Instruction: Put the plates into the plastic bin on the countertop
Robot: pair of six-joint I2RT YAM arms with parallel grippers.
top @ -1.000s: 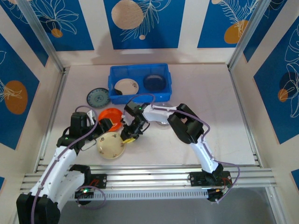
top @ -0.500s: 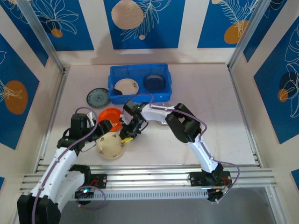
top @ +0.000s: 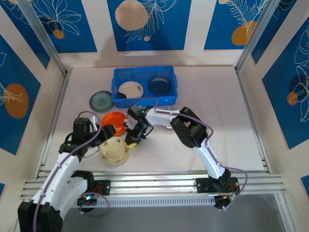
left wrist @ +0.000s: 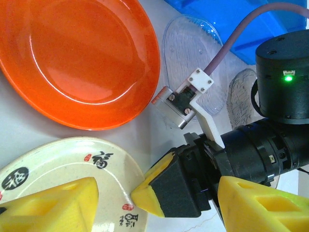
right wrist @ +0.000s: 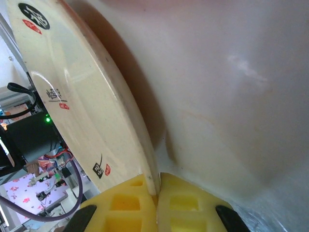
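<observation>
- In the right wrist view, the cream round plate with red and black characters (right wrist: 72, 92) runs off the top of the frame. The pale area to its right is too blurred to read.
- Whether that plate lies flat on the pale off-white counter (top: 217, 106) or has its gripped edge raised cannot be told.
- The glossy orange round plate (left wrist: 72, 63) is cut off at the top and left in the left wrist view. It sits just beside the cream plate, apart from it.
- The clear ribbed plates (left wrist: 193, 58) are partly covered by the right arm's cable and bracket. How many lie there is hard to make out.
- The right pincer (right wrist: 157, 193) is clamped on the cream plate's rim, which is pinched between its yellow pads.
- The right arm rises from its base at the near edge, bends sharply at the elbow and runs left to the plate's right rim.
- The left pincer (left wrist: 158, 186) has its fingers apart and grips nothing. The cream plate's edge and one right finger lie between them.
- The left arm reaches forward from the near left, with its wrist by the orange plate.
- The shallow bright blue plastic bin (top: 145, 69) stands at the back of the counter. It holds a cream floral plate (top: 130, 89) and a dark translucent plate (top: 158, 85).
- A teal-grey patterned plate (top: 101, 101) lies on the counter, just left of the bin.
</observation>
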